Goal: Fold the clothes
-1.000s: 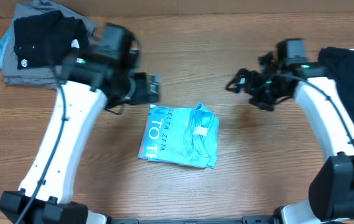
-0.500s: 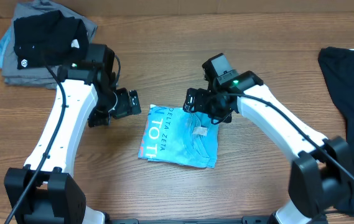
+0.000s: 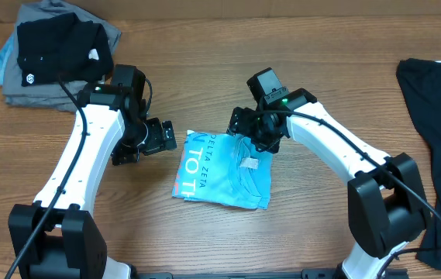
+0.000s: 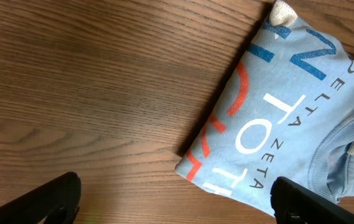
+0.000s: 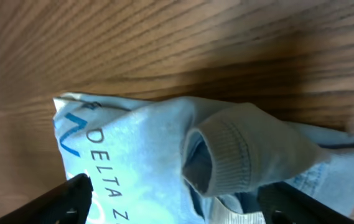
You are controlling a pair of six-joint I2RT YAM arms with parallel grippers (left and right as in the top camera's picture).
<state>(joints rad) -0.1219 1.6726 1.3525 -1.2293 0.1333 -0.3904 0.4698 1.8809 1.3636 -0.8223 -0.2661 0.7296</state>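
Within the last second the right hand (image 3: pixel 241 124) had swung in from far off and now hovered over the collar end of the folded light blue T-shirt (image 3: pixel 222 172), fingers spread and empty. The left hand (image 3: pixel 166 139), also spread open, had edged closer. The shirt lay on the table (image 3: pixel 321 225) just ahead of it, likely ready for another fold.

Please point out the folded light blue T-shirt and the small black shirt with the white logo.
Folded light blue cotton T-shirt (image 3: pixel 220 175): overhead view, on its plain middle.
Small black fabric shirt with white logo (image 3: pixel 61 48): overhead view, on its middle.
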